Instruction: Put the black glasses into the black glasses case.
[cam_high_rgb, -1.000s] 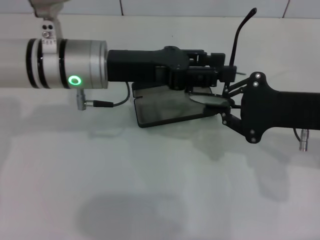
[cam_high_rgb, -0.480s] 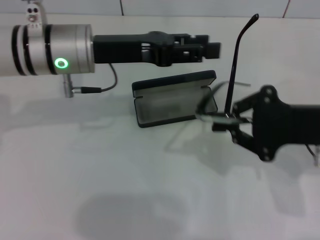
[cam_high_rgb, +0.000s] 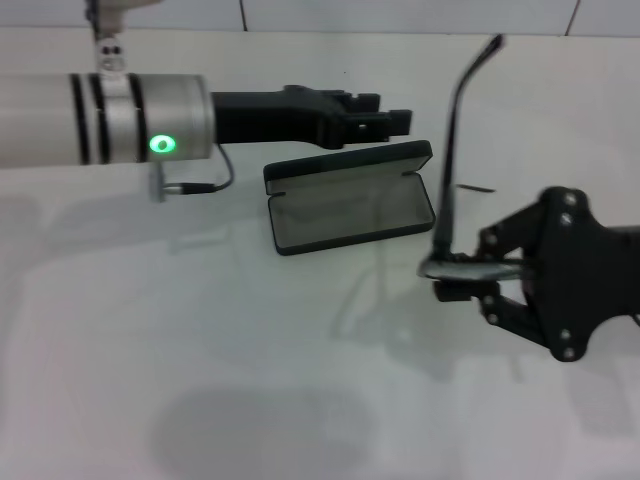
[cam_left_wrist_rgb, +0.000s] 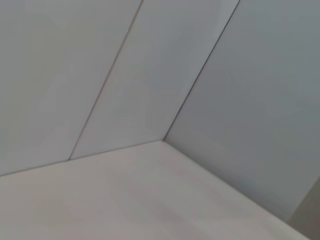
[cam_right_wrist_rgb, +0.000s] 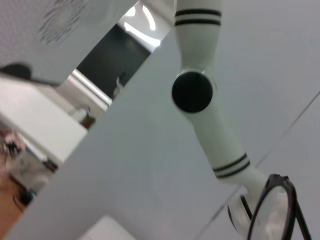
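Observation:
The black glasses case (cam_high_rgb: 345, 212) lies open on the white table, its lid hinged toward the far side and its grey lining empty. My right gripper (cam_high_rgb: 446, 276) hovers to the right of the case and nearer to me, shut on the black glasses (cam_high_rgb: 451, 150). It grips the front frame, and one temple arm points toward the back wall. One lens of the black glasses (cam_right_wrist_rgb: 272, 212) shows in the right wrist view. My left gripper (cam_high_rgb: 388, 120) hangs just behind the case's lid with nothing seen in it.
A tiled wall (cam_high_rgb: 400, 15) bounds the table at the back. A black cable (cam_high_rgb: 200, 186) hangs from the left wrist just left of the case. A white arm segment (cam_right_wrist_rgb: 200, 100) shows in the right wrist view.
My right gripper has carried the glasses away from over the case, toward the front right. My left gripper has pulled back from above the case and now sits behind the lid.

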